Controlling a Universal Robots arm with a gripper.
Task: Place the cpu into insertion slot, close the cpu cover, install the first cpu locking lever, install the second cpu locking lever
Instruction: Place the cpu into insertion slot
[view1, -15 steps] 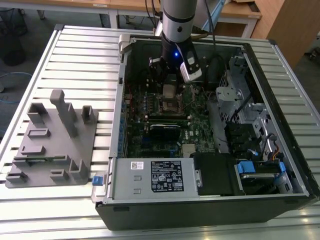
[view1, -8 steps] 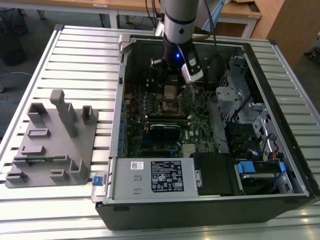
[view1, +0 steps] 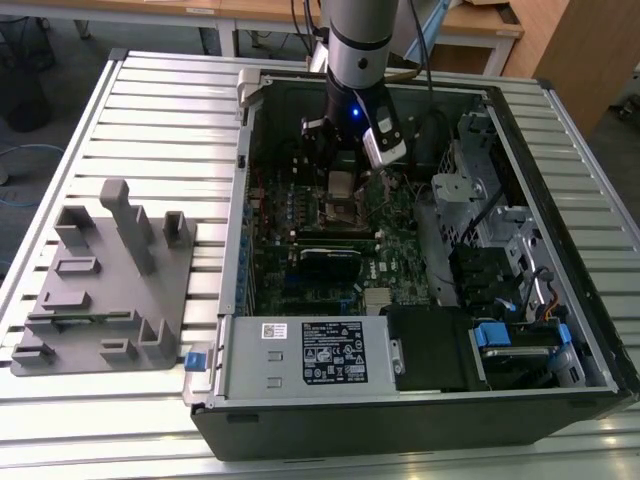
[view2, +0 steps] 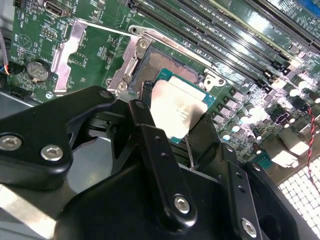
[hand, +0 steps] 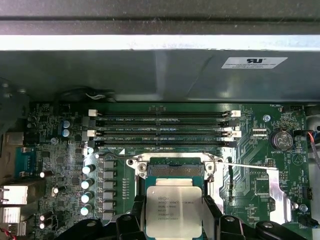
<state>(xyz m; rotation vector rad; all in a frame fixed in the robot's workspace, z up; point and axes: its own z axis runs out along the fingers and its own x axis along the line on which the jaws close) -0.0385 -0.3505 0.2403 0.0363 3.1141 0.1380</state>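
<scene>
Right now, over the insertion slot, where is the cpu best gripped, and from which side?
By two opposite thin edges, from straight above. The cpu is a thin flat square lying roughly level, so only its edges offer purchase; the gripper pinches it that way, leaving its underside free above the insertion slot.

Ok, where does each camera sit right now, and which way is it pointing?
Exterior view: off the arm, high, looking down into the open computer case; shows the arm and gripper.
First wrist view: on the wrist, facing the motherboard; fingertips flank the cpu.
Second wrist view: on the wrist, oblique across the insertion slot; gripper links in front.
Both wrist views share the gripped cpu over the insertion slot.
</scene>
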